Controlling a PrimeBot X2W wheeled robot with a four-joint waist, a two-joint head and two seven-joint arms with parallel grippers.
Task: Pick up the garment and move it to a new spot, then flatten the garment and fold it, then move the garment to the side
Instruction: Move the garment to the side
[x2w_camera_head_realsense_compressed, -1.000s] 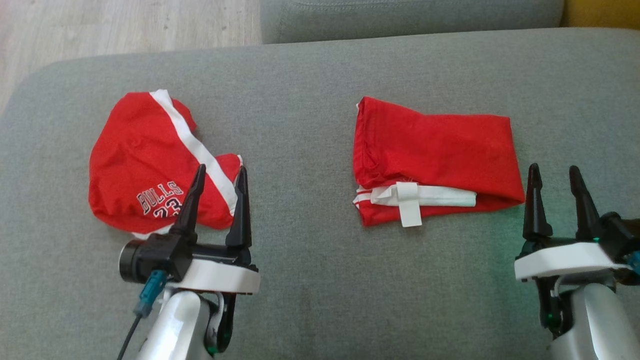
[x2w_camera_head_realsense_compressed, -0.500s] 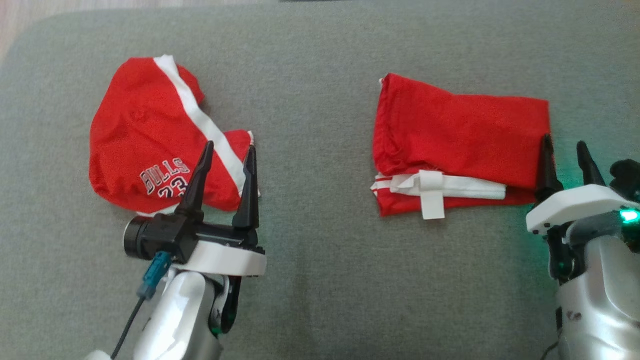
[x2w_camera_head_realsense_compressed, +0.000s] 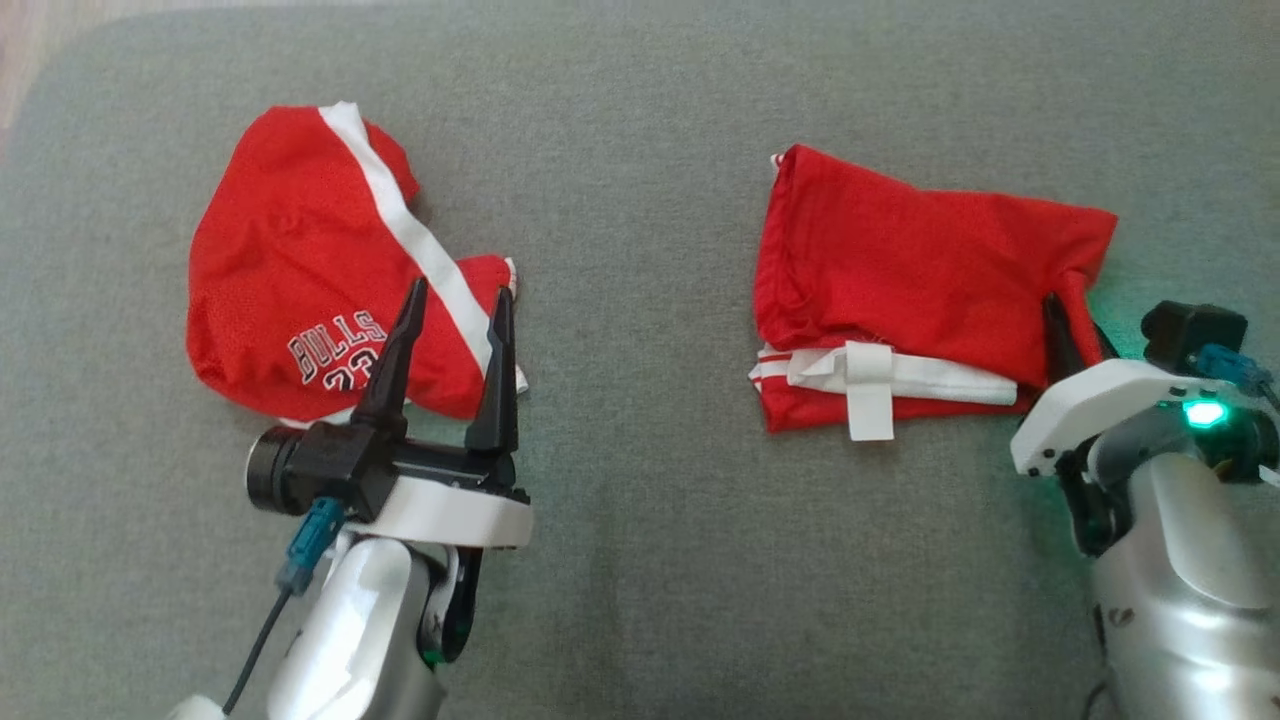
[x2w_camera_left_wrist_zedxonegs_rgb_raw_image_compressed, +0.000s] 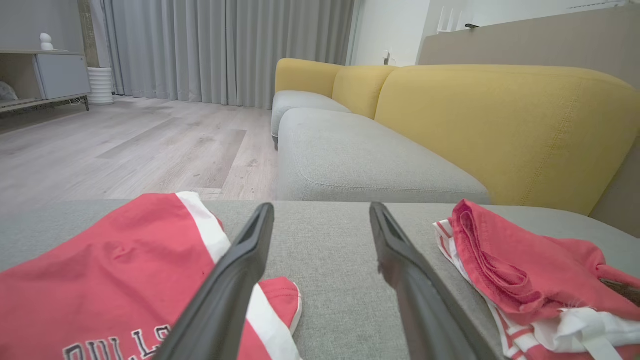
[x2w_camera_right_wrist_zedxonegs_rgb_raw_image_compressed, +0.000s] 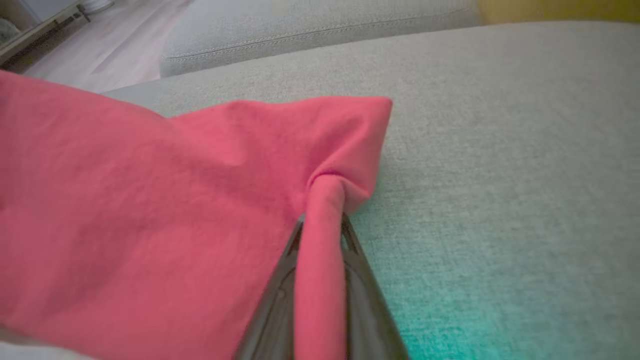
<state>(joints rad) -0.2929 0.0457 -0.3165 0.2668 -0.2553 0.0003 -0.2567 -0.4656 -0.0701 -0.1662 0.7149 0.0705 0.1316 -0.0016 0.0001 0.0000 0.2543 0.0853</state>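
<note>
A folded red garment (x2w_camera_head_realsense_compressed: 900, 270) with a white waistband and drawstring lies on the right of the grey cushion (x2w_camera_head_realsense_compressed: 640, 560). My right gripper (x2w_camera_head_realsense_compressed: 1072, 322) is shut on its right edge, and a pinched roll of red cloth (x2w_camera_right_wrist_zedxonegs_rgb_raw_image_compressed: 322, 220) runs between the fingers in the right wrist view. The garment (x2w_camera_left_wrist_zedxonegs_rgb_raw_image_compressed: 510, 270) also shows at the right of the left wrist view. My left gripper (x2w_camera_head_realsense_compressed: 458, 295) stands open over the near right edge of a second red piece, with nothing between its fingers (x2w_camera_left_wrist_zedxonegs_rgb_raw_image_compressed: 240, 260).
The second red piece (x2w_camera_head_realsense_compressed: 300, 280), crumpled, has a white stripe and "BULLS 23" lettering and lies on the left of the cushion. Beyond the cushion are another grey seat (x2w_camera_left_wrist_zedxonegs_rgb_raw_image_compressed: 350, 160), a yellow sofa back (x2w_camera_left_wrist_zedxonegs_rgb_raw_image_compressed: 500, 120) and wooden floor (x2w_camera_left_wrist_zedxonegs_rgb_raw_image_compressed: 125, 145).
The head camera has tilted down. My right gripper moved left onto the folded garment's right edge and shut on it, bunching the cloth. The left gripper stayed open in place.
</note>
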